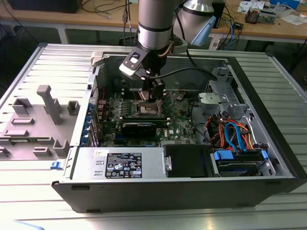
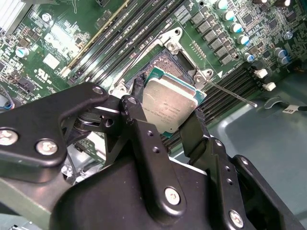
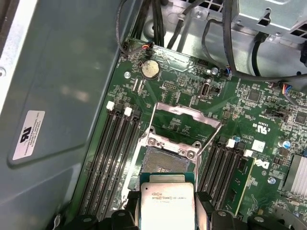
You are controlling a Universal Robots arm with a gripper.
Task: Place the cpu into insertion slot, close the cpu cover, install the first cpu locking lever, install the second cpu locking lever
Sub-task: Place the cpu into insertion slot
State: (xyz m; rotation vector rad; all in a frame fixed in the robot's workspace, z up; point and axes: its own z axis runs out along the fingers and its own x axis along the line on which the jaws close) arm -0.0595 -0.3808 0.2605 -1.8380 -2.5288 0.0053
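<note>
- Ribbed metal counter (image 1: 29,196) carries an open computer case (image 1: 192,191).
- End effector (image 2: 165,112) is closed on the cpu (image 2: 169,103) by two opposite edges, holding it just above the insertion slot (image 3: 165,160).
- It looks light, stiff and fragile; the edges seem the safe hold.
- Beyond, the cpu cover (image 3: 186,111) stands open; memory slots (image 3: 112,153) crowd both sides.

In the first wrist view the picture's edge cuts off the cpu (image 3: 167,203); in the second wrist view I find part of the insertion slot (image 2: 160,60) hidden behind it.
</note>
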